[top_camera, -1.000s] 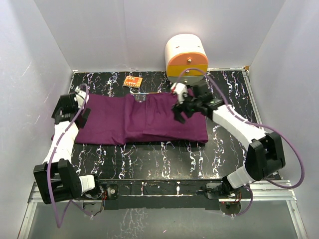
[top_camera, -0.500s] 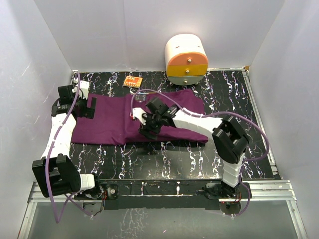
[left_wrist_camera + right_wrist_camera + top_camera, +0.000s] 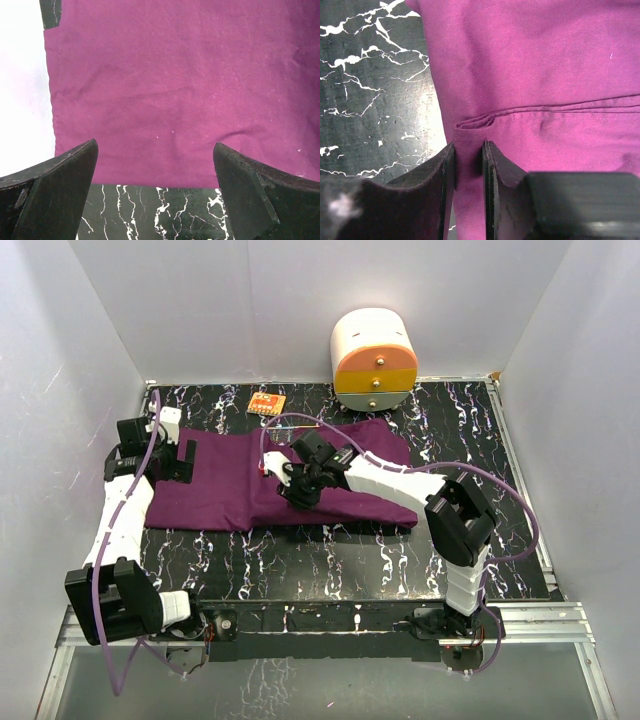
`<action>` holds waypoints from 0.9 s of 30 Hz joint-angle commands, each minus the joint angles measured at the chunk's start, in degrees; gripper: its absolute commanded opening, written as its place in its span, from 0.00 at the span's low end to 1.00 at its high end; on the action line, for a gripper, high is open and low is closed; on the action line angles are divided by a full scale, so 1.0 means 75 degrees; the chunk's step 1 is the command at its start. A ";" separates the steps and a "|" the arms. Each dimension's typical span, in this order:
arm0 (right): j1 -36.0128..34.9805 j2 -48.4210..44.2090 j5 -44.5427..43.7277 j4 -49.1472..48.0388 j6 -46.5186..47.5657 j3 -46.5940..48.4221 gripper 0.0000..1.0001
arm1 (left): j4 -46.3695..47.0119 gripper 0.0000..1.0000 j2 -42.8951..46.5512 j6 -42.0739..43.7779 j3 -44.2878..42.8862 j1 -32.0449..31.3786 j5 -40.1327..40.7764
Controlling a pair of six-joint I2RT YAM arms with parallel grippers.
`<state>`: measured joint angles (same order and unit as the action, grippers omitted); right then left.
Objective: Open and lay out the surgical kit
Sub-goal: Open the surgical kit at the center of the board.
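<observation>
Pinching a fold near the middle of the large purple cloth (image 3: 530, 65), the right gripper (image 3: 468, 145) seemed only to be starting the unwrapping, while the left gripper (image 3: 155, 145) hovered wide open over the cloth's left end and the bundle lay folded on the black marbled table (image 3: 330, 560), nothing yet laid out.

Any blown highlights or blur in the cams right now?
Left wrist: the white patch at the left edge is blown out, purple cloth sharp. Right wrist: right gripper near the lens and soft, cloth fold in focus. Top external: even light, no glare.
</observation>
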<state>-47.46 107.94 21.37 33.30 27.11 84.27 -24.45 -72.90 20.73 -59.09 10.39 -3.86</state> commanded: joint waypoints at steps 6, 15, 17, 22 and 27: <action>0.0304 -0.0190 0.0835 0.0271 -0.0160 0.0657 0.20 | 0.0072 0.98 0.0578 -0.0051 0.0197 0.0009 -0.0277; 0.0882 -0.0010 0.1746 0.0576 -0.0545 0.1069 0.05 | 0.0186 0.98 0.0741 0.0047 0.0411 0.0009 -0.0306; 0.1042 -0.0027 0.1726 0.0576 -0.0694 0.1111 0.00 | 0.0189 0.98 0.0737 0.0072 0.0417 0.0009 -0.0334; 0.2009 -0.0746 0.0781 0.0521 -0.1090 0.0891 0.00 | 0.0049 0.98 0.0520 0.0189 0.0138 0.0009 -0.0513; 0.4020 -0.3196 -0.1022 -0.0458 -0.1447 -0.1471 0.00 | 0.0076 0.98 0.0310 0.0441 -0.0043 0.0009 -0.0777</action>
<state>-29.15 101.30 26.09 36.25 19.16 84.44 -24.01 -70.08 22.20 -56.90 10.39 -6.74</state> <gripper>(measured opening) 0.019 0.983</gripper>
